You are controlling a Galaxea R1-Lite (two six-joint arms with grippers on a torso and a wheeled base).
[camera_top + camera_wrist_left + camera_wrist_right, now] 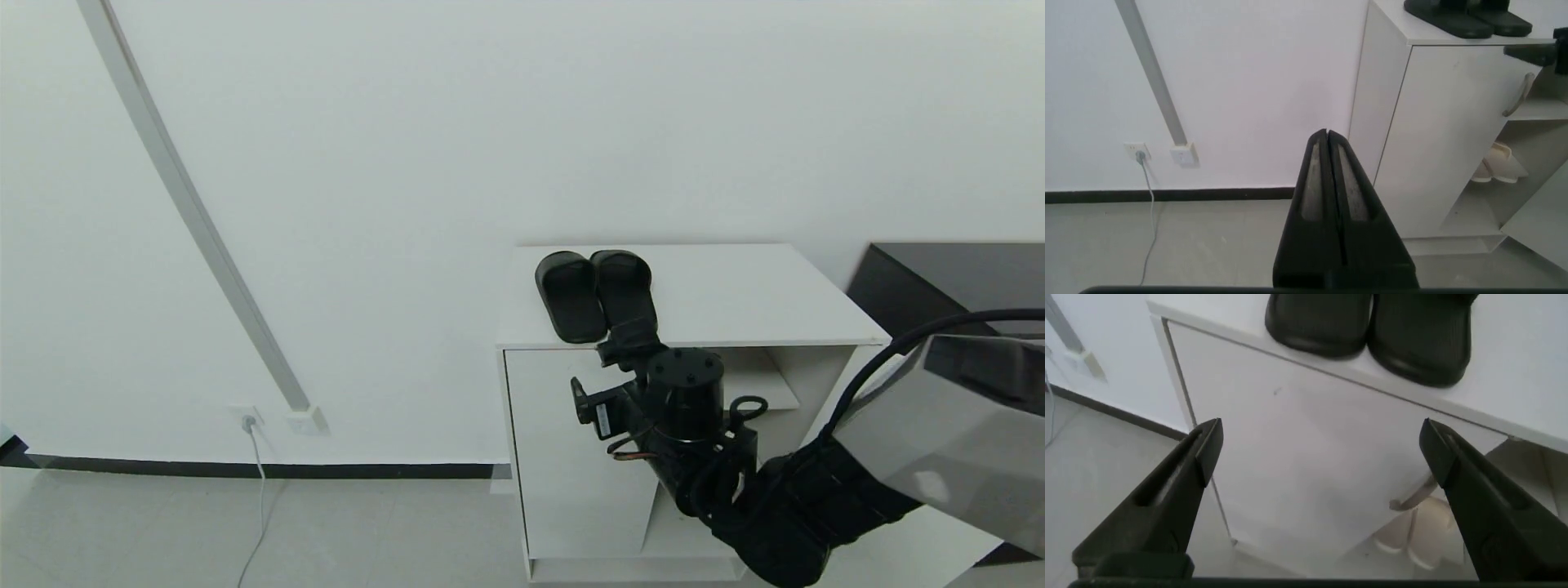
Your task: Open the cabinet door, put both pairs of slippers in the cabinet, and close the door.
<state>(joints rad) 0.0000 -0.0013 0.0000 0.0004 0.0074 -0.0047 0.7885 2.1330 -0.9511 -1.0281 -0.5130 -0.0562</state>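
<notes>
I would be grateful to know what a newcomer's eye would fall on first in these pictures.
A pair of black rubber slippers lies side by side on top of the white boxy cabinet, at its front left. The right gripper hangs at their near ends, jaws wide open. A pale pair of slippers sits inside the cabinet's open right side.

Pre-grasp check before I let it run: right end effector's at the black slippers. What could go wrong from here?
1. The black slippers lie side by side at the front edge of the cabinet top. The open right end effector may catch just one, and the other could fall.
2. The door handle juts out just below, so the wrist might snag it.
3. A light pair sits on the lower shelf, so placing there may collide.
</notes>
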